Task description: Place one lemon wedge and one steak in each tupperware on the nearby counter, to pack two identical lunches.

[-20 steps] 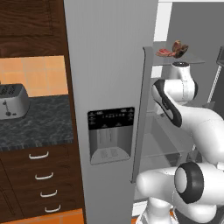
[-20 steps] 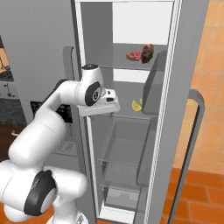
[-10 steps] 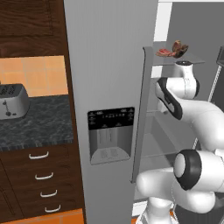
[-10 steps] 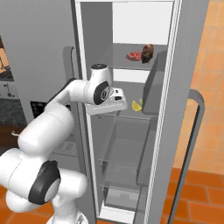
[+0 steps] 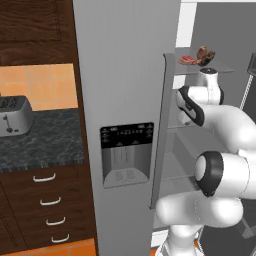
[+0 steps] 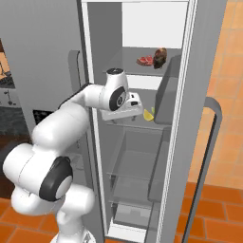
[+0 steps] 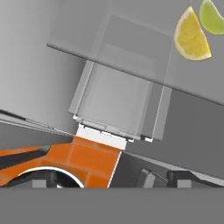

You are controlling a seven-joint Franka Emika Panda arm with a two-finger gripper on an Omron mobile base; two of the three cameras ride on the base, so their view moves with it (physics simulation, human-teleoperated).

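Two steaks, one red and one brown, lie on the open fridge's top glass shelf, also in the left base view. A yellow lemon wedge sits on the shelf below. The hand view puts this lemon wedge at the upper right, with a greener wedge beside it. My gripper is open and empty, reaching into the fridge just left of the lemon wedge at its shelf's height. The tupperware is out of view. The black marbled counter lies left of the fridge.
The closed fridge door with its dispenser panel stands between the counter and the open compartment. A silver toaster stands on the counter. The open door with its handle hangs at the right. Lower glass shelves and a drawer sit under my hand.
My arm has stretched further into the fridge, carrying the hand right toward the lemon wedge. The jaws have stayed open. Steaks and lemon have not moved.
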